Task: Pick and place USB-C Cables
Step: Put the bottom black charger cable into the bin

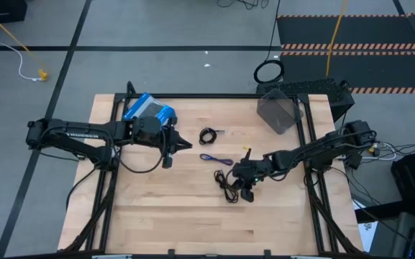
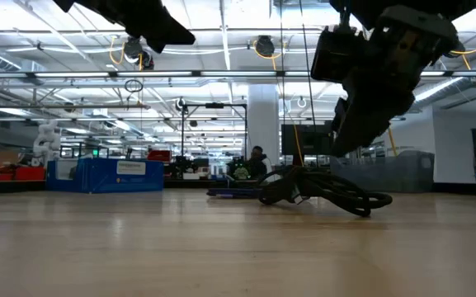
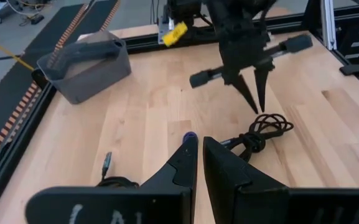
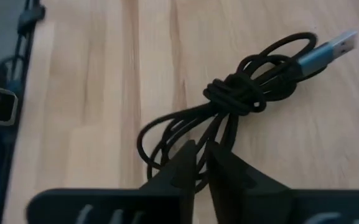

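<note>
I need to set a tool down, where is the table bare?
Bare: the wooden table's near strip, below the knotted black cable and right gripper. Crowded: the centre, with the black ring cable, blue-purple cable, and left gripper.

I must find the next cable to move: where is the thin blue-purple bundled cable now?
In the high view, the thin blue-purple bundled cable lies near the wooden table's middle, between the small black coiled ring cable and the knotted black cable.

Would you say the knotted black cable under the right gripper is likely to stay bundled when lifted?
Probably: the black cable is knotted at its middle. Its loose loops look floppy and may droop. Thin and small, it seems light; the right gripper hovers over it.
</note>
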